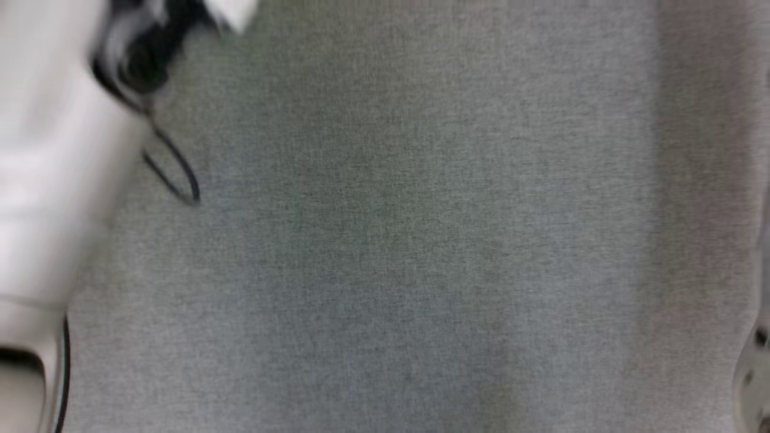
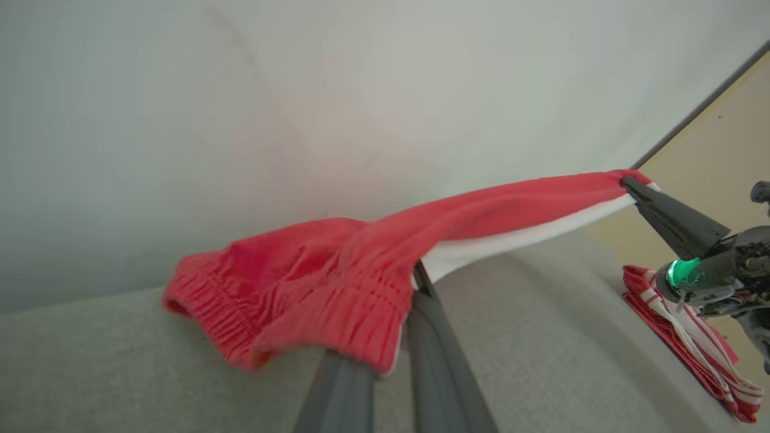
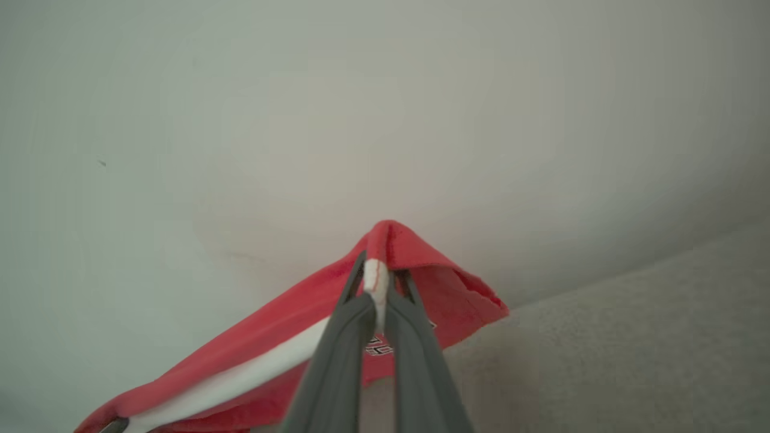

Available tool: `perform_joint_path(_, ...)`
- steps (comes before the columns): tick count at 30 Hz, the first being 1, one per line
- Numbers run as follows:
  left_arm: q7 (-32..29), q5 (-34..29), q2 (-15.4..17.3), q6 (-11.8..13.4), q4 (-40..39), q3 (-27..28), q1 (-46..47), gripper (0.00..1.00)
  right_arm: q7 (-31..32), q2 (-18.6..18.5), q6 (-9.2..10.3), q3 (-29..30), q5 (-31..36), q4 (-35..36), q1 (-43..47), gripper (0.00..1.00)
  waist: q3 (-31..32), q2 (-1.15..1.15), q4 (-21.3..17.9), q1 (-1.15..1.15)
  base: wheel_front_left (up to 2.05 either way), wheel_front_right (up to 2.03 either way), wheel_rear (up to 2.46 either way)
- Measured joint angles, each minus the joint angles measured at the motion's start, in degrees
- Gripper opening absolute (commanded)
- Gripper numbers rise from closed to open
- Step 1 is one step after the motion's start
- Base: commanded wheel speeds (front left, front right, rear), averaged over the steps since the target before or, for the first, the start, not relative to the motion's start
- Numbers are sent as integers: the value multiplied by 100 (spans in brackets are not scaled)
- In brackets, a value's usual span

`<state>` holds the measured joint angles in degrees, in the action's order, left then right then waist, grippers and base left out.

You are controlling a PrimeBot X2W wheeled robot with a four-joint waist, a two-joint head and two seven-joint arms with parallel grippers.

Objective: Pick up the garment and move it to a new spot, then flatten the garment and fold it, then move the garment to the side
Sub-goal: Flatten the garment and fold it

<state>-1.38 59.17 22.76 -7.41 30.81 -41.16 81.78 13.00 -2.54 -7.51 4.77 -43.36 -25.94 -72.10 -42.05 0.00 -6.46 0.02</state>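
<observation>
Left gripper point(image 2: 394, 300) clamped the red garment's point(image 2: 337, 270) waistband. Right gripper point(image 3: 378, 282) pinched its striped corner, at 2 o'clock in the left wrist view. Garment hung stretched between them above the grey cushion point(image 2: 541, 337).

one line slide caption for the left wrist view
Left gripper and right gripper hold the red garment stretched over a grey fabric surface, striped red cloth nearby.

the pale, rounded robot forearm point(image 1: 54, 150) is blurred and cut by the head view's left edge. the red, white-striped fabric garment point(image 2: 313, 282) covers the jaws' tips of the left gripper point(image 2: 385, 361). dark lettering point(image 3: 376, 347) behind the right gripper point(image 3: 379, 273) is unreadable.
</observation>
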Motion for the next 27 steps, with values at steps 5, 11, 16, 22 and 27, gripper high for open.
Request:
perform_joint_path(5, 202, 416, 383, -12, -783, -472, -1109, 0, 99, -19, 0, -21, -79, 642, 1463, 0, 437, 0, -19, -1, 0, 0, 0)
perform_joint_path(11, 543, 759, 554, -10, -1440, -1006, -2531, 0, 465, -25, 1, 2, -14, 1426, 3482, 0, 1206, 0, -9, -2, 0, 0, 0)
perform_joint_path(16, 917, 787, 623, 5, -1739, -1419, -3631, 0, 517, -24, 0, 29, -5, 1907, 4881, 0, 1943, 0, 8, -3, 0, 0, 0)
perform_joint_path(22, 1357, 775, 469, 354, -2012, -1746, -4942, 0, 681, -23, 1, 126, -341, 2408, 6533, 0, 2840, 0, 35, -4, 0, 0, 0)
perform_joint_path(27, 1514, 1082, 425, 657, -2563, -1848, -6106, 0, 844, -19, 0, 354, -587, 2978, 7818, 0, 3491, 0, 39, -5, 0, 0, 0)
